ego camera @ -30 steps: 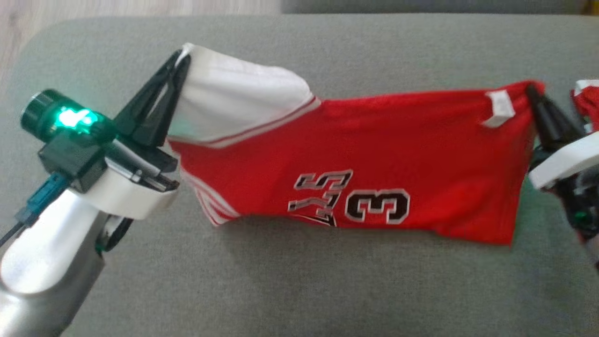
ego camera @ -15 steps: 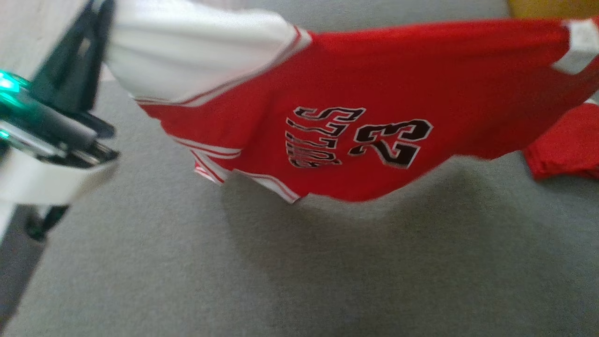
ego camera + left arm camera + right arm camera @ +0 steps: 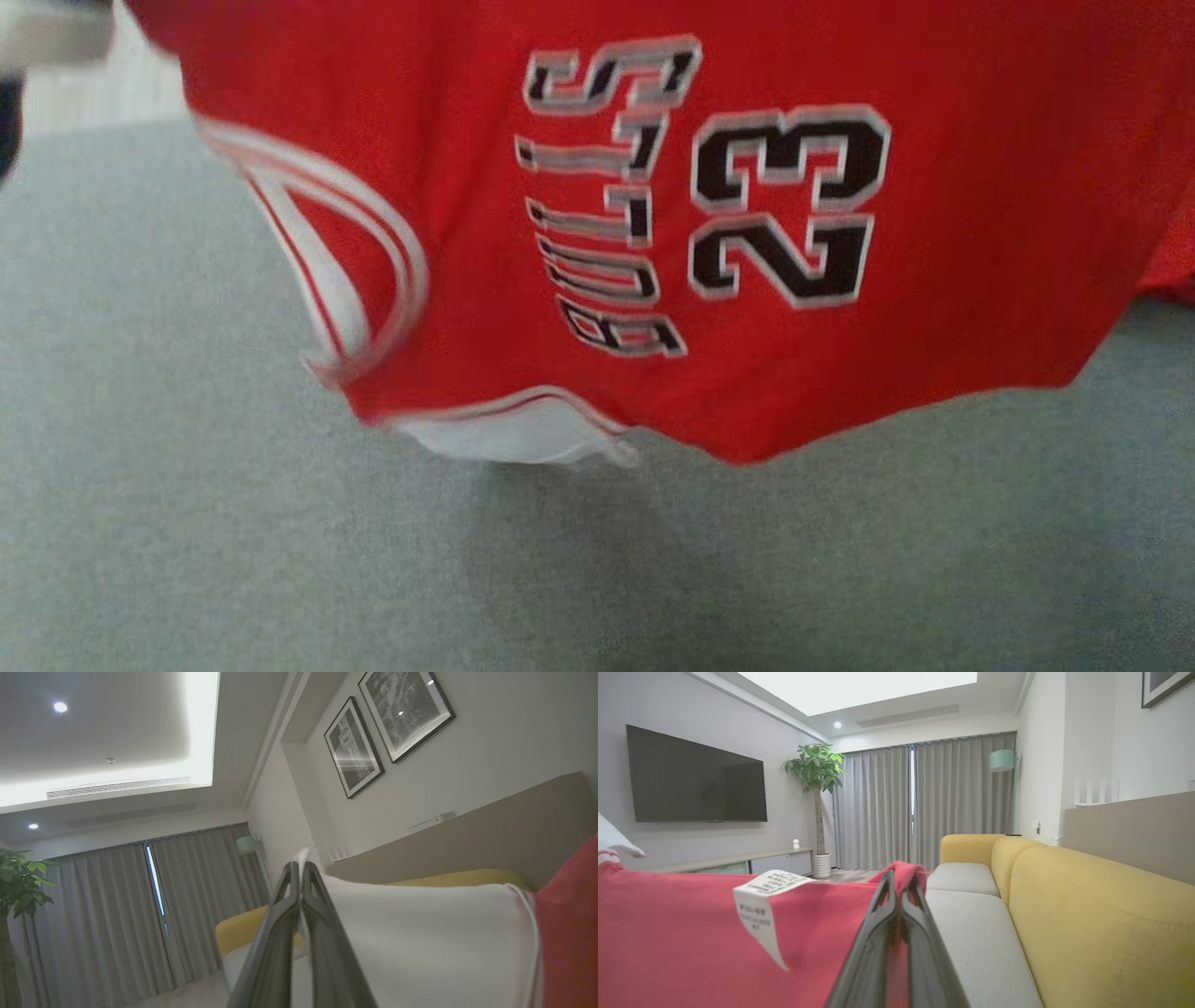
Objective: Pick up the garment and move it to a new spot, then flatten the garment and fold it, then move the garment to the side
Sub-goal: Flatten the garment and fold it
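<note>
A red basketball jersey [image 3: 523, 233] with "BULLS" and "23" in black hangs stretched across the top of the head view, clear of the grey cushion [image 3: 280, 579], its white-trimmed armhole at the left. In the left wrist view my left gripper [image 3: 300, 870] is shut on the jersey's white part [image 3: 420, 933]. In the right wrist view my right gripper [image 3: 899, 879] is shut on a red corner of the jersey [image 3: 682, 942], beside its white care label [image 3: 761, 905].
A yellow sofa back [image 3: 1101, 905] rises behind the grey seat cushions [image 3: 971, 924]. A second red cloth [image 3: 1176, 271] lies at the head view's right edge. A TV [image 3: 696, 779], a potted plant [image 3: 817, 779] and grey curtains [image 3: 924, 802] stand farther off.
Both grippers have lifted the jersey up off the cushion, and it has unfolded so that the full lettering shows. The head camera has shifted, and both grippers have left its view.
</note>
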You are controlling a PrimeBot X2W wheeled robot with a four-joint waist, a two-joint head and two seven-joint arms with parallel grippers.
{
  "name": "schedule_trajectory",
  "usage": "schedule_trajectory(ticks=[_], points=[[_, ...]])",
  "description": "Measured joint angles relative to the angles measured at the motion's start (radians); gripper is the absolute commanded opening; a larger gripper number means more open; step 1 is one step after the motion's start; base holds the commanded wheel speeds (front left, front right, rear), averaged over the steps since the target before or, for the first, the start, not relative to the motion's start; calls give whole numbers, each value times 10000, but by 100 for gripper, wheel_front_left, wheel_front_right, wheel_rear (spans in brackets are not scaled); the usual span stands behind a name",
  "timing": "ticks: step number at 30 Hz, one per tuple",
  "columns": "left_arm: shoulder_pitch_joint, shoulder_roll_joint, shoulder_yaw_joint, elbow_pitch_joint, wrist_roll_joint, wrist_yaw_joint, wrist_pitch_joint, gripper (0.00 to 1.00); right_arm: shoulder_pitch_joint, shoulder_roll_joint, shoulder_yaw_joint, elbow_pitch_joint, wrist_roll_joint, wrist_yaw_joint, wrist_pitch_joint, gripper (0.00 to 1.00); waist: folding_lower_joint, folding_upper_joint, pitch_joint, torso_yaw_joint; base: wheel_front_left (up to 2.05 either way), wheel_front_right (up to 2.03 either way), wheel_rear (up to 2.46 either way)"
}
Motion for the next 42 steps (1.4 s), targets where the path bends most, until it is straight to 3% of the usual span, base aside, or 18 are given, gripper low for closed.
schedule_trajectory(ticks=[6,10,14,17,24,31,37,42], points=[[-2306,-623,-539,2416,721,-75,-500,0,-2753,1005,1091,2080,-790,-2,-462,0,2,0,1183,128,0,0,0],[-4398,-1099,-481,3825,1889,245,-1218,0,-4713,1434,1430,3653,-1365,-2,-1973,0,4,-1,2237,278,0,0,0],[-5010,-1638,36,3475,2266,355,-1277,0,-5499,1453,1567,4481,-1559,-2,-2920,0,4,-1,2859,478,0,0,0],[-4747,-1931,270,2759,2322,178,-1279,0,-5505,1407,2100,4713,-1384,-2,-3089,0,2,-1,3141,715,0,0,0],[-1625,-1912,476,1379,2654,2,-1306,0,-4538,1001,3465,5007,-625,-2,-3193,0,1,-1,3356,1249,0,0,0],[2741,-1722,786,-337,2696,-77,-1304,0,-1975,56,4163,4548,742,-2,-3279,0,-2,0,2797,1412,0,0,0],[6380,-1494,700,-1193,2506,-77,-1294,0,846,-731,4301,3336,1802,-2,-3302,0,-4,0,1999,1431,0,0,0],[7935,-1394,414,-1388,2449,-77,-1290,0,2674,-857,3906,2677,2023,-2,-3302,0,-5,0,1466,1379,0,0,0]])
